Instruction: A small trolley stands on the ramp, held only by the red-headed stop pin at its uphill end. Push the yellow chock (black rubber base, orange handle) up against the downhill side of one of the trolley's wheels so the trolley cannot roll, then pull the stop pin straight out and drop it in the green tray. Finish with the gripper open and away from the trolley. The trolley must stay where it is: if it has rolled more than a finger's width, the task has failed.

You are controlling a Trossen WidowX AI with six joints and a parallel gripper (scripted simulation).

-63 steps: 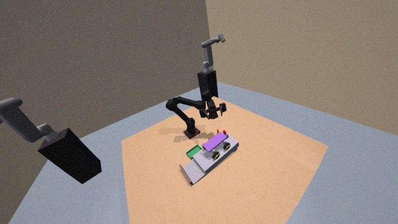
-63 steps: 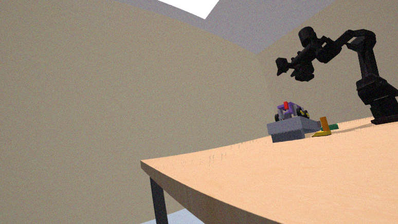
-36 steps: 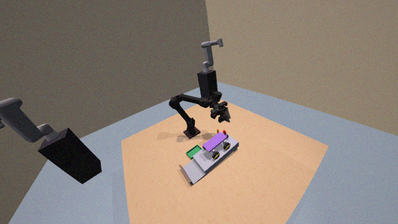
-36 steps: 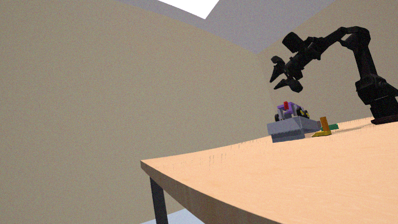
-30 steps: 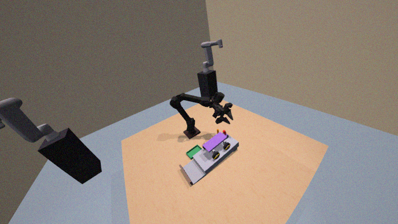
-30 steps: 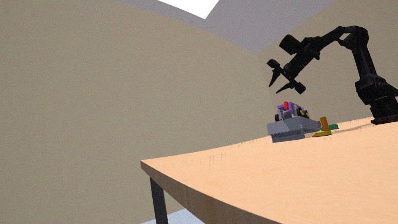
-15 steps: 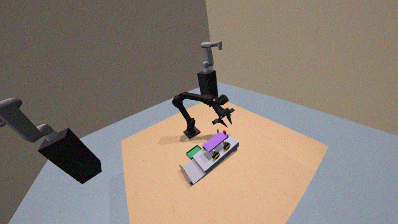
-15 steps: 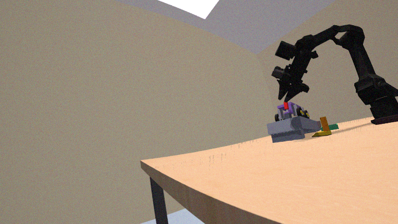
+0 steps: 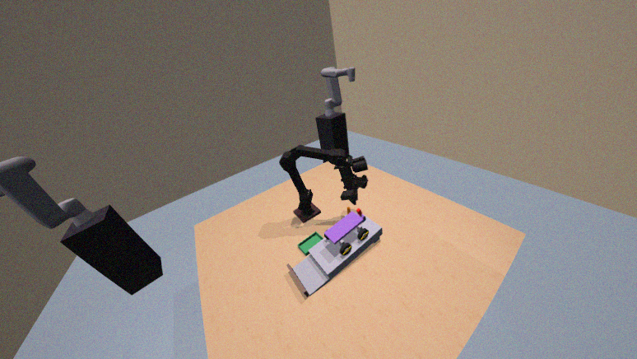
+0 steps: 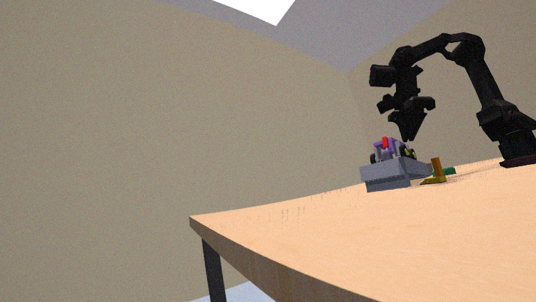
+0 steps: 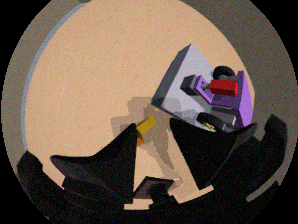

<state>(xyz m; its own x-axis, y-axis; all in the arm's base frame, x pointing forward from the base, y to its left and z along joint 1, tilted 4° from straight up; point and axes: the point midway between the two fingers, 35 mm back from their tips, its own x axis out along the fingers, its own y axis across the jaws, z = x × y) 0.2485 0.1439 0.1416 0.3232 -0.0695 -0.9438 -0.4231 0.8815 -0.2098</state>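
The purple trolley (image 9: pixel 343 226) (image 10: pixel 390 147) (image 11: pixel 244 107) stands on the grey ramp (image 9: pixel 318 265) (image 10: pixel 386 174) (image 11: pixel 188 75), near its upper end. The red-headed stop pin (image 9: pixel 359 211) (image 10: pixel 384 141) (image 11: pixel 224 87) sits at the trolley's uphill end. The yellow chock (image 10: pixel 435 179) (image 11: pixel 144 127) with its orange handle (image 9: pixel 348 209) (image 10: pixel 436 165) stands on the table beside the ramp's upper end, apart from the wheels. My gripper (image 9: pixel 349 196) (image 10: pixel 408 137) (image 11: pixel 154 137) points down, half open and empty, above the chock and the ramp's upper end. The green tray (image 9: pixel 309 243) (image 10: pixel 447 171) lies beside the ramp.
The arm's base (image 9: pixel 306 212) (image 10: pixel 519 161) stands behind the ramp. Two grey robot arms on black pedestals (image 9: pixel 111 254) (image 9: pixel 332 131) are off the table. The ramp's low end has a raised lip (image 9: pixel 297 278). The table's near edge (image 10: pixel 284 258) shows in the exterior view.
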